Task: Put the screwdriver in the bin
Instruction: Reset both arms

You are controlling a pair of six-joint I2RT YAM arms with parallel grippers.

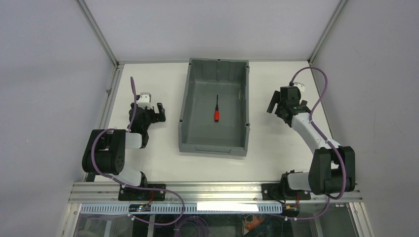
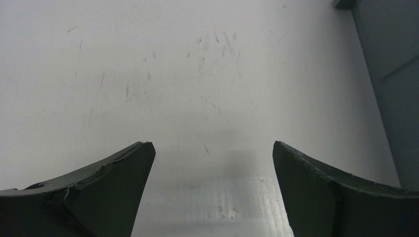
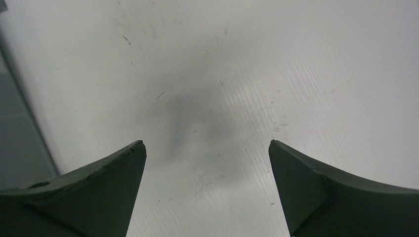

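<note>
The screwdriver [image 1: 217, 111], with a short red handle and thin black shaft, lies on the floor of the dark grey bin [image 1: 187, 106] in the middle of the table, handle toward me. My left gripper [image 1: 159, 112] is open and empty over bare table left of the bin; in the left wrist view [image 2: 211, 145] its jaws stand wide apart and the bin's wall [image 2: 395, 84] shows at the right edge. My right gripper [image 1: 274, 104] is open and empty right of the bin; in the right wrist view [image 3: 206, 143] only white table lies between its jaws.
The white table [image 1: 148, 158] is enclosed by grey walls with metal frame posts at the back corners. An aluminium rail [image 1: 212, 190] runs along the near edge by the arm bases. The bin's wall [image 3: 17, 143] shows at the left of the right wrist view.
</note>
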